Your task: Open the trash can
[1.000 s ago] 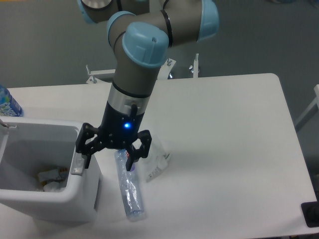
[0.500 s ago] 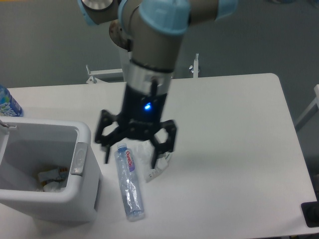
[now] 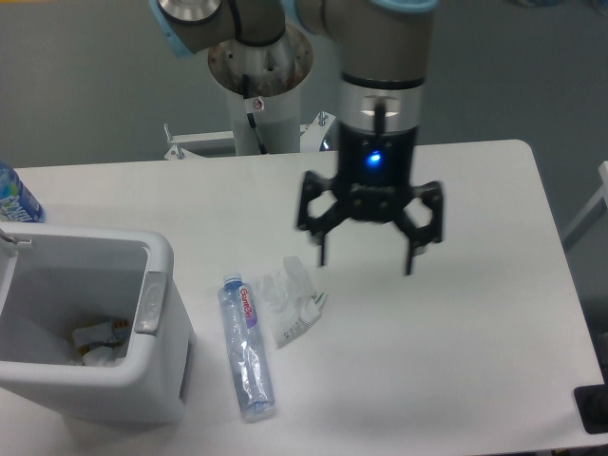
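The hand [image 3: 367, 256] has swung right, fingers apart and empty; the trash can [image 3: 142, 380] stands open, holding scraps [image 3: 97, 342].

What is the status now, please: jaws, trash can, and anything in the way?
Gripper above table, jaws open, empty. Trash can open, litter inside. Plastic bottle and clear wrapper lie beside it.

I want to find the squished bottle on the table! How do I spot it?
Start at the big white trash can on the left. Just right of it, the clear plastic bottle lies flat on the table. It is long with a red-lettered label, unlike the crumpled wrapper beside it.
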Controlling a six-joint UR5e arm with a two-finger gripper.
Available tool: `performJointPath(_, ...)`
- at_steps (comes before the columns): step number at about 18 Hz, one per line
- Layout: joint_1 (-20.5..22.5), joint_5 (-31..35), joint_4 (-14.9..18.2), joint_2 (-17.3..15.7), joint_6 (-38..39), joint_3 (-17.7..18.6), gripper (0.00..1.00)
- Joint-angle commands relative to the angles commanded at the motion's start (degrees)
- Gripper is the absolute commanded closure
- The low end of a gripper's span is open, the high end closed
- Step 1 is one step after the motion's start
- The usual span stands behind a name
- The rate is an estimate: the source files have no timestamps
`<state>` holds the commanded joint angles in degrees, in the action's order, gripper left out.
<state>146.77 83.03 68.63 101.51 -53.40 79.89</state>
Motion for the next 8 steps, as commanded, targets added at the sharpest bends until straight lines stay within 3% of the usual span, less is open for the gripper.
performJointPath(3, 0.18, 8.35, 0.45, 0.0, -10.04, 1.58, 0.0)
performJointPath(8, 1.93, 9.61, 0.45, 0.0, -11.55, 1.76, 0.0)
